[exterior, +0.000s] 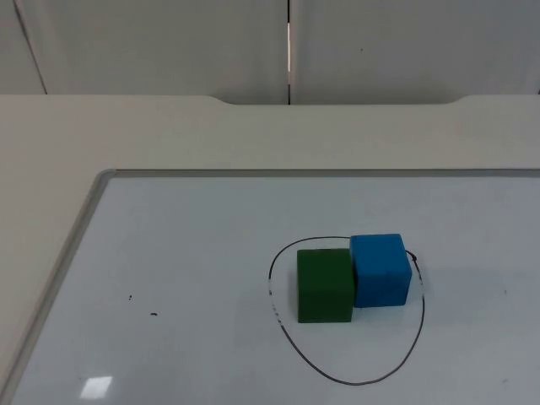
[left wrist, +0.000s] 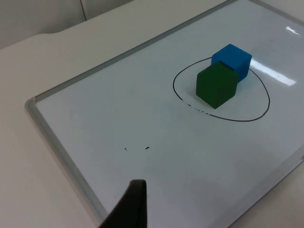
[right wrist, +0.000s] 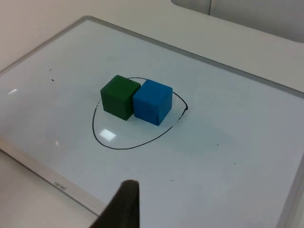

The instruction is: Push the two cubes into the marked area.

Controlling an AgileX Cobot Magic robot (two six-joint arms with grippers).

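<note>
A green cube (exterior: 325, 285) and a blue cube (exterior: 381, 269) stand side by side, touching, on a whiteboard (exterior: 186, 253). Both sit in the far part of a hand-drawn black oval (exterior: 348, 381). The green cube (left wrist: 216, 84) is well within the line. The blue cube (right wrist: 152, 101) stands close to the oval's (right wrist: 114, 146) far-right edge. My left gripper (left wrist: 133, 204) hangs back over the board's near-left border, far from the cubes. My right gripper (right wrist: 124, 204) waits over the board's edge on the other side, also apart from them.
The whiteboard's raised grey frame (exterior: 80, 228) runs along its left and far sides, with bare table beyond it. Two small black specks (exterior: 153, 315) mark the board left of the oval. A grey partition wall (exterior: 169, 42) closes the back.
</note>
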